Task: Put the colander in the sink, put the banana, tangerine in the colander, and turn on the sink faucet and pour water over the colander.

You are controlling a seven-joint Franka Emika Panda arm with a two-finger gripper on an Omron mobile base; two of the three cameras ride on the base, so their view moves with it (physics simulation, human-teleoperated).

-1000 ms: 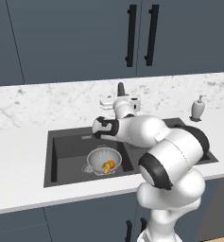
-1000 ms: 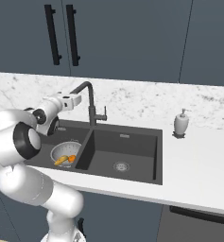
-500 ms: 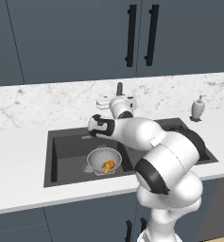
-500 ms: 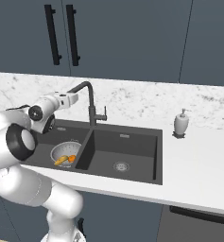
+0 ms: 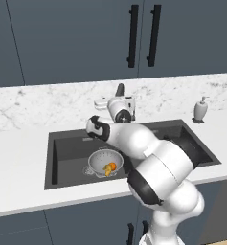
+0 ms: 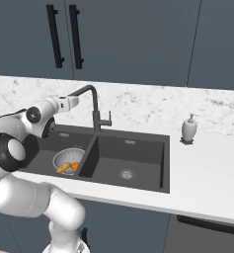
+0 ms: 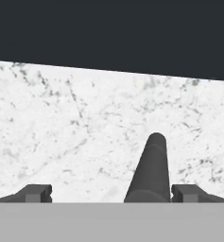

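The colander point(image 5: 101, 160) point(image 6: 65, 157) sits in the left basin of the dark sink point(image 5: 67, 143) point(image 6: 143, 148). In the colander lie the banana point(image 5: 107, 169) point(image 6: 63, 168) and the tangerine point(image 5: 113, 166) point(image 6: 75, 165). My gripper point(image 5: 114, 101) point(image 6: 73, 101) point(image 7: 111, 194) is open, up at the curved spout of the sink faucet point(image 5: 119, 89) point(image 6: 93, 96). In the hand view the dark faucet tube point(image 7: 151, 170) rises between my fingertips point(image 7: 35, 193), closer to the right one, which pushes against it. No water shows.
A white soap dispenser point(image 5: 200, 110) point(image 6: 189, 130) stands on the marble counter point(image 5: 19, 143) right of the sink. The faucet's small lever point(image 6: 107, 122) juts out on its right. Marble backsplash point(image 7: 61, 132) and dark cabinets lie behind.
My hand has edged a little left, swinging the faucet's spout with it, and the forearm has swung slightly. The jaws stayed open; colander and fruit have not moved.
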